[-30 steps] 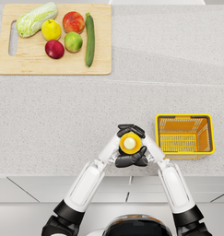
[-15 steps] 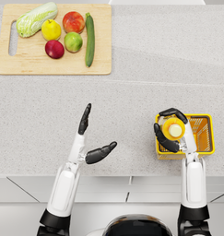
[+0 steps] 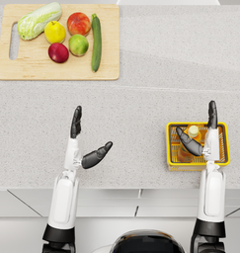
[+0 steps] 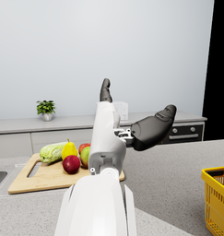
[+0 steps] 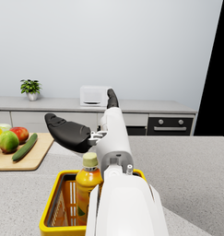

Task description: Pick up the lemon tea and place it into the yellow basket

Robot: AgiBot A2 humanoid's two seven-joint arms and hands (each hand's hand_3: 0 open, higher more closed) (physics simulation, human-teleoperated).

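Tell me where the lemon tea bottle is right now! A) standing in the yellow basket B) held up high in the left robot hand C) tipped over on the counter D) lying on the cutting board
A: the lemon tea bottle stands upright inside the yellow basket, and the right robot hand above it is open, not holding it.

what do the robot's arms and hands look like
Both arms are smooth glossy white shells ending in black collars at the base. The left hand and right hand are matte dark grey-black with rounded fingers, joined by a small exposed metal wrist link. No cables or markings show.
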